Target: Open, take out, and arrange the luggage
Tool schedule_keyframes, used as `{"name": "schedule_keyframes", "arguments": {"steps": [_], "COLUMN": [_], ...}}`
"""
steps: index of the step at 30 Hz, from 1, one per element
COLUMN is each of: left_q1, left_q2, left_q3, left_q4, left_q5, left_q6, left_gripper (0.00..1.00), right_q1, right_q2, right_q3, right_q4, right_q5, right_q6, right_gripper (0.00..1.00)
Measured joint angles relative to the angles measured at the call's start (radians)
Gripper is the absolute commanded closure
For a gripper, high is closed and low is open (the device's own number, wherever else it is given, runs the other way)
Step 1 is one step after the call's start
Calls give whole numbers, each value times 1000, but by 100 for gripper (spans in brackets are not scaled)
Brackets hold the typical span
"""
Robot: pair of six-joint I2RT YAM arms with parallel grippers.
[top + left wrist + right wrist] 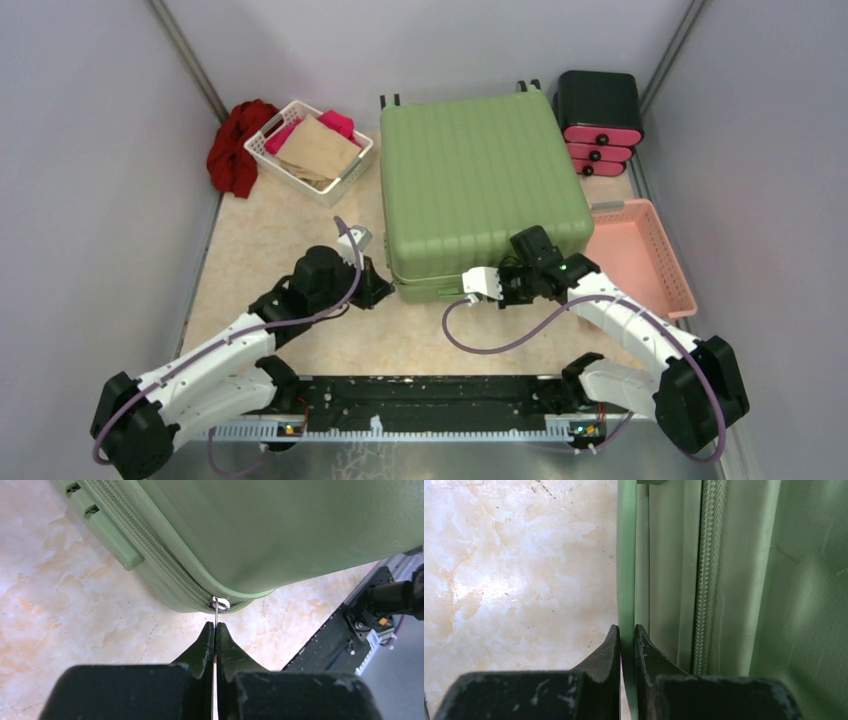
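Black fingertips of the left gripper (215, 626) fill the bottom of the left wrist view. They are pressed fully together on a thin silver metal zipper pull (216, 615). The pull hangs from its slider at the rounded near-left corner of the luggage (480, 185), a large light-green hard-shell suitcase with a ribbed top. That hold looks meant to drag the slider along the woven green zipper track (165, 565), so opening is the step in hand and the lid is not yet raised.

The right gripper (626, 628) is closed almost completely, nipping a thin pale-green strip (626, 560) on the case's near side. It may be a handle seen edge-on, though I cannot tell. This grip probably braces the case so it does not slide while the zip is pulled.

The suitcase lies flat on its broad side in the middle of the beige marbled table (250, 250), closed, ribbed shell upward. Its small black wheels (527, 85) sit at the far edge and the ribs run from near to far. Its long axis therefore seems to point away from the arms, with the top end toward them, turned slightly.

A white basket of folded clothes (262, 150) stands near its far-left side. A pink plastic basket (680, 280) sits just beside its right.
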Motion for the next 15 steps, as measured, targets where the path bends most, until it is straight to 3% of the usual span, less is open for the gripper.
{"name": "schedule_keyframes", "arguments": {"steps": [6,15], "left_q1": [-77,-87], "left_q2": [19,51], "left_q3": [56,93], "left_q4": [-88,-127], "left_q5": [-169,-297], "left_q6": [-44,-67], "left_gripper": [100,100], "right_q1": [0,0], "right_q2": [0,0], "right_q3": [0,-2], "right_q4": [0,7], "right_q5": [1,2], "right_q6": [1,18], "right_gripper": [100,100]}}
